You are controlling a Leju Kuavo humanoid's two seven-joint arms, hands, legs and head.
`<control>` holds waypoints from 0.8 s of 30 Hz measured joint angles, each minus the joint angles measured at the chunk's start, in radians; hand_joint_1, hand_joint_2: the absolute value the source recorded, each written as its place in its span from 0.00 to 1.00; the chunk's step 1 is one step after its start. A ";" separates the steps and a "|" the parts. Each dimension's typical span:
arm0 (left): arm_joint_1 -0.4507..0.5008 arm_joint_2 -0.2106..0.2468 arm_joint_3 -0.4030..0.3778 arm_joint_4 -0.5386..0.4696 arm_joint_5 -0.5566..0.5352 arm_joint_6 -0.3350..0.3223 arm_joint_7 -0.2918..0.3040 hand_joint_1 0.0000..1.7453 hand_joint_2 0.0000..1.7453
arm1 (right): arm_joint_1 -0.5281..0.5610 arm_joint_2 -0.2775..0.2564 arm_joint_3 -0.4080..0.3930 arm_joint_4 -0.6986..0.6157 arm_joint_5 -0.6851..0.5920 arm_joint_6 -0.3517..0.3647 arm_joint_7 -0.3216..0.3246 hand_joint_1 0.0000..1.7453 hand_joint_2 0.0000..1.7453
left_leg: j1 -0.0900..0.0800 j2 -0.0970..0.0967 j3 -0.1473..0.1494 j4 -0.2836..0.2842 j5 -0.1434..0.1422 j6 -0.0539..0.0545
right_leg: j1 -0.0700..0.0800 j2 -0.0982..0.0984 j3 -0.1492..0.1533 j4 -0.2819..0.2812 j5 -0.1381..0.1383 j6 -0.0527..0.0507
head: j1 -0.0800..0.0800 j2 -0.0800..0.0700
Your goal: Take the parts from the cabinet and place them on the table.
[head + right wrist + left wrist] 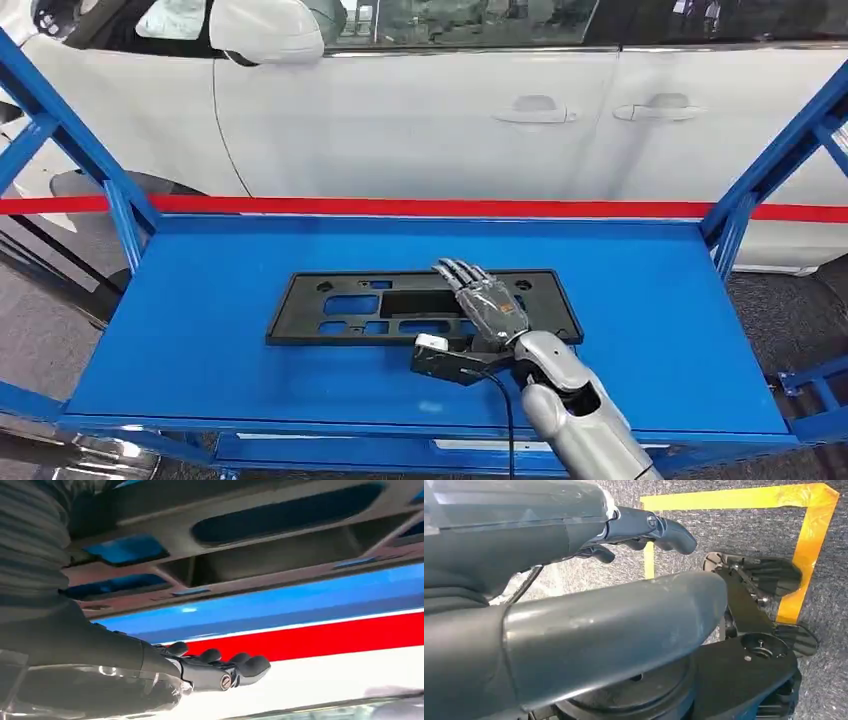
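Observation:
A flat black plastic part (350,305) with several cut-outs lies in the middle of the blue cabinet shelf (200,340). My right hand (485,300) reaches over the part's right half, fingers stretched out flat and pointing away from me, holding nothing. In the right wrist view the part (260,535) runs close by the outstretched fingers (220,672), and a gap shows between them. My left hand (644,527) hangs at my side over grey carpet, fingers loosely extended and holding nothing.
Slanted blue frame posts (60,130) (770,160) flank the shelf. Behind it stands a white car (430,110), with a red stripe (400,207) along the shelf's far edge. Yellow tape (809,540) marks the carpet below my left hand.

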 joint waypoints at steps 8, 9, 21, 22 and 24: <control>0.001 0.000 0.002 -0.005 0.000 -0.001 0.000 0.00 0.00 | 0.009 0.000 -0.083 0.004 0.003 0.000 -0.002 0.00 1.00 | 0.000 0.000 0.000 0.000 0.000 0.000 | 0.000 0.000 0.000 0.000 0.000 0.000 | 0.000 0.000; 0.001 0.000 0.002 -0.005 0.000 -0.001 0.000 0.00 0.00 | 0.010 0.000 -0.086 0.004 0.003 0.000 -0.002 0.00 1.00 | 0.000 0.000 0.000 0.000 0.000 0.000 | 0.000 0.000 0.000 0.000 0.000 0.000 | 0.000 0.000; 0.001 0.000 0.002 -0.006 -0.005 -0.002 -0.001 0.00 0.00 | 0.012 0.000 -0.104 0.006 0.014 0.000 0.002 0.00 1.00 | 0.000 0.000 0.000 0.000 0.000 0.000 | 0.000 0.000 0.000 0.000 0.000 0.000 | 0.000 0.000; 0.001 0.000 0.002 -0.006 -0.005 -0.003 -0.001 0.00 0.00 | 0.012 0.000 -0.105 0.006 0.016 0.000 0.002 0.00 1.00 | 0.000 0.000 0.000 0.000 0.000 0.000 | 0.000 0.000 0.000 0.000 0.000 0.000 | 0.000 0.000; 0.001 0.000 0.002 -0.006 -0.005 -0.003 -0.002 0.00 0.00 | 0.012 0.000 -0.107 0.007 0.020 -0.001 0.004 0.00 1.00 | 0.000 0.000 0.000 0.000 0.000 0.000 | 0.000 0.000 0.000 0.000 0.000 0.000 | 0.000 0.000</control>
